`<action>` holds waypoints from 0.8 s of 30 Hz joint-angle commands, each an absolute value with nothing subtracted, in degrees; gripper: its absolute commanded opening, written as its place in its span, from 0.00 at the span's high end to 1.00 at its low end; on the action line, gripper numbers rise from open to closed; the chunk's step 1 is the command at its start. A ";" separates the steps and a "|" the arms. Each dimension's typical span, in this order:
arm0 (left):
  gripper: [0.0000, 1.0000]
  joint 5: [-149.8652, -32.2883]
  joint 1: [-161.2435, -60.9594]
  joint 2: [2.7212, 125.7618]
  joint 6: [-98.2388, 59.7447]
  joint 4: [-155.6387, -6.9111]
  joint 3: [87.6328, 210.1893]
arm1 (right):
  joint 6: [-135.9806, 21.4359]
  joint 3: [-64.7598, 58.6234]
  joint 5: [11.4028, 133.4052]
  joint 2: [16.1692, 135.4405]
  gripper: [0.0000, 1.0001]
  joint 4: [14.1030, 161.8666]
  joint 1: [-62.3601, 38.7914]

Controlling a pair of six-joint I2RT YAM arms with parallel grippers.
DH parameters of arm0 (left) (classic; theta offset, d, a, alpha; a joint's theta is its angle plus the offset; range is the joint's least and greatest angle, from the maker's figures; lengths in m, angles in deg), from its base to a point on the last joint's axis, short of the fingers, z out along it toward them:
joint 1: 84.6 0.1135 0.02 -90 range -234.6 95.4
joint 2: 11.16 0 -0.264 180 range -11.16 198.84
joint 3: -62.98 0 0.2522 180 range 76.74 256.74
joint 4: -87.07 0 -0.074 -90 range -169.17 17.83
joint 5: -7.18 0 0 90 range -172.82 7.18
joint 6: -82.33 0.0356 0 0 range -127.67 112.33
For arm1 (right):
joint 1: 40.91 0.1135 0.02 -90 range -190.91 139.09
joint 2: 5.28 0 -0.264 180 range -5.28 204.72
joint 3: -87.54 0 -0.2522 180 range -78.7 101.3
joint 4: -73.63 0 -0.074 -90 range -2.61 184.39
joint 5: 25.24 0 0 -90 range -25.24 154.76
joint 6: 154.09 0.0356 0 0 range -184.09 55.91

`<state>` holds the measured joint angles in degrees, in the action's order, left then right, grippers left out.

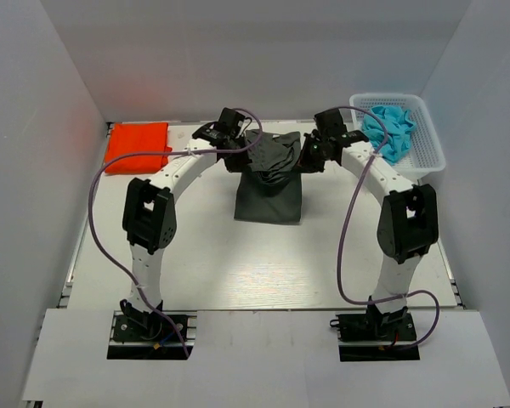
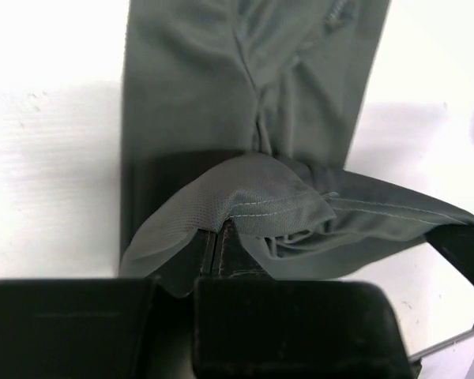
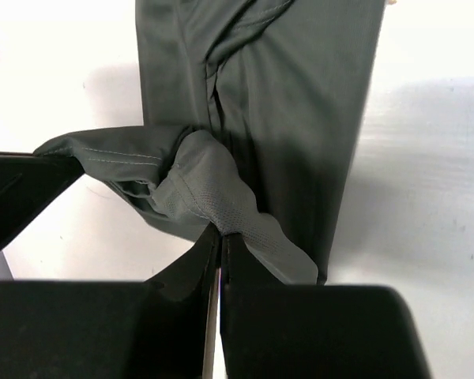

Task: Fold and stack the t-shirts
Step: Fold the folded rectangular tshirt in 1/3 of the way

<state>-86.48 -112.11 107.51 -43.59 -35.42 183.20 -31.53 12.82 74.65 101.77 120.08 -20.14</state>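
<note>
Left claw (image 1: 242, 140) clenched on grey shirt (image 1: 269, 195) edge, right claw (image 1: 304, 153) likewise, at 12 o'clock, orange shirt (image 1: 138, 146) folded at 10 o'clock

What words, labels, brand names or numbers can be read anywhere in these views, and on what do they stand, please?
None can be read in any view.
The grey t-shirt, the orange t-shirt, the white basket and the blue cloth in it show no print or tag.
The left arm and right arm show no legible marking.
</note>
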 commanded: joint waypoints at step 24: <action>0.00 -92.48 -104.73 117.79 -37.82 -41.98 191.40 | -39.46 24.68 87.97 117.71 0.10 110.25 -28.08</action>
